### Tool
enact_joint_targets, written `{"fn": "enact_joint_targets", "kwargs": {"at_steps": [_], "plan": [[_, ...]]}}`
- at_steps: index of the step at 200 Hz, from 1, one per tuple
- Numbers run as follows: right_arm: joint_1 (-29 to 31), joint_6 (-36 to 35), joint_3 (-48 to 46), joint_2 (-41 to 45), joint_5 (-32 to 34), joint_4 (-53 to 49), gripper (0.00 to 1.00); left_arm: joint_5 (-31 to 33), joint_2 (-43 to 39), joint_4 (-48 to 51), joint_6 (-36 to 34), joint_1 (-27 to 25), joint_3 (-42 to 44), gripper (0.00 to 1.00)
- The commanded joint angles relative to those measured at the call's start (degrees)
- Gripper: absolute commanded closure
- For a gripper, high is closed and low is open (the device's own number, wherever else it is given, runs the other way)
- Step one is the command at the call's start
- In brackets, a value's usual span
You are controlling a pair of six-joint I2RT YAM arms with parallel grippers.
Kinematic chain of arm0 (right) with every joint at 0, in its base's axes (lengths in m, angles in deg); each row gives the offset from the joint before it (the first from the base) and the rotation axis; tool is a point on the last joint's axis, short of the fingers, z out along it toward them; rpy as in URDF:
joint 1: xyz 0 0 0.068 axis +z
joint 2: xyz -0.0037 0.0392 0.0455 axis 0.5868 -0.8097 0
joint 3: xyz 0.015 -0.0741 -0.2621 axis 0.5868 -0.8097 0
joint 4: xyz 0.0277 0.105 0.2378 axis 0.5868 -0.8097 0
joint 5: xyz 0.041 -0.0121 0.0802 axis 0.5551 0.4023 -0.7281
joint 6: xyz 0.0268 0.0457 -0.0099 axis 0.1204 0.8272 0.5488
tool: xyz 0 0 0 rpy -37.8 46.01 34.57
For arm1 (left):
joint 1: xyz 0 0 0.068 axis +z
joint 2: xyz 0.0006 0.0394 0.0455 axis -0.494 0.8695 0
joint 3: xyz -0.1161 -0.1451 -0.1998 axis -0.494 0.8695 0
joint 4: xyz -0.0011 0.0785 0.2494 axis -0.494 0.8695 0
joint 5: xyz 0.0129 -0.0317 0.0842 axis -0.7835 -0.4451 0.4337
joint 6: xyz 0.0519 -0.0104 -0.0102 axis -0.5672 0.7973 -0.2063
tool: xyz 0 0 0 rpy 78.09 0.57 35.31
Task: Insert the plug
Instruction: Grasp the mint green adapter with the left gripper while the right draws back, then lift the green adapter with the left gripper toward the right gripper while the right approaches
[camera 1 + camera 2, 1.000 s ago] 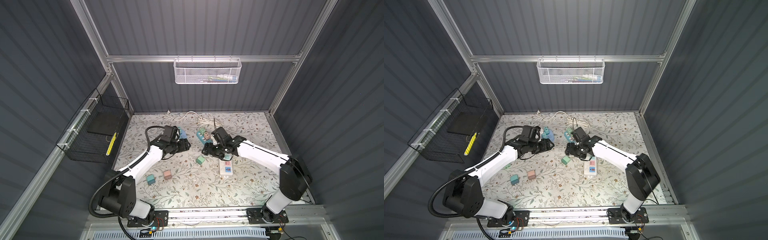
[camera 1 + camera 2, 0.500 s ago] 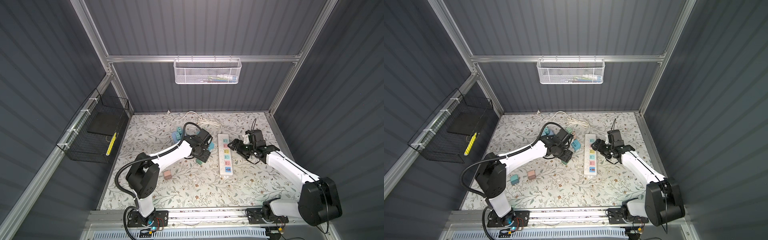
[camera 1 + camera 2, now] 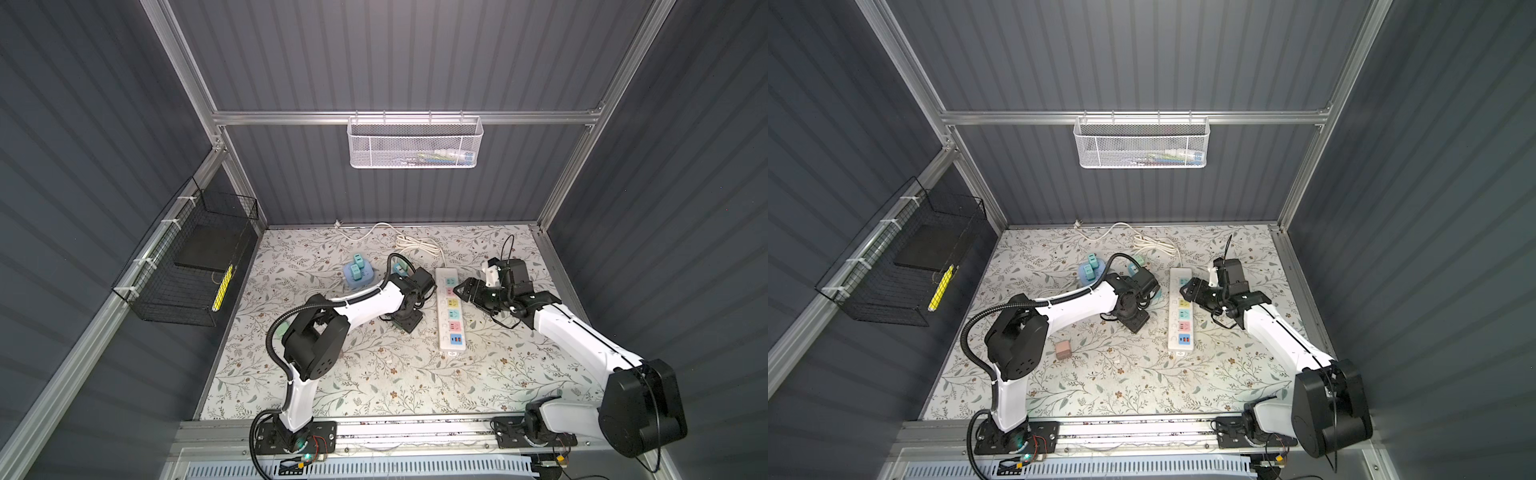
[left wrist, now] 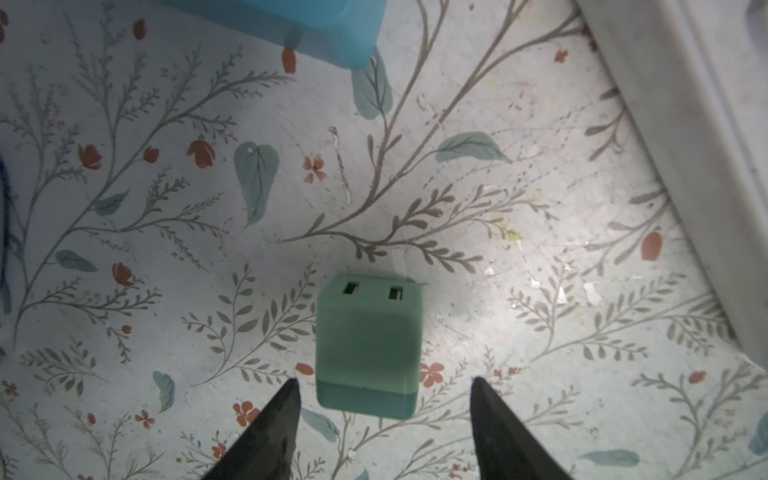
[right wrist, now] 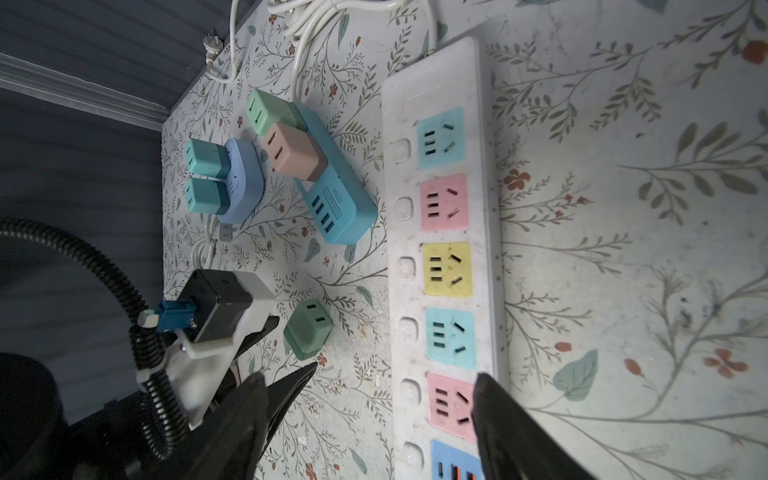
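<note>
1. far left: a black wire basket (image 3: 187,270) hangs on the left wall, well apart from the work. a loose tan plug (image 3: 1063,349) lies on the floral surface (image 3: 374,374) near the left arm's base.
2. left of centre, toward the far side: a round pale-blue adapter (image 3: 359,278) carries two teal plugs (image 3: 356,266).
3. centre-left: the left gripper (image 4: 384,380) points down at a loose green plug (image 4: 368,349). its fingers stand apart, one on each side of the plug's darker end, with a gap on both sides, so nothing is held. the plug lies on its side on the surface, just left of the white power strip (image 3: 451,351); the arm hides it in both top views.
4. handling, as a judgement: the plug looks like a small, light, rigid plastic cube with smooth faces. the two flat side faces at mid-body are the place to pinch. a corner grip would likely let it pivot or slip. its prongs are not visible, so which end goes down cannot be told for sure.
5. centre: a blue power strip (image 5: 332,199) on the far side holds a green plug and a tan one. all five coloured sockets on the white power strip look free.
6. right: the right gripper (image 5: 365,380) hovers at the right edge of the strip's far half, fingers apart and empty.
</note>
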Motion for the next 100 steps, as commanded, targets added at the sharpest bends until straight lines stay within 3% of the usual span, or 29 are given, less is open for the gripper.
{"fn": "enact_joint_targets", "kwargs": {"at_steps": [1,100], "plan": [[0.0,-0.1,-1.4,1.4,3.9,-1.2,0.24,0.5,1.3,1.1,-0.7,0.1,-1.4,0.35],[0.0,0.4,0.3,1.8,4.7,-3.2,0.27,1.0,3.9,-1.0,-0.3,0.3,1.2,0.49]]}}
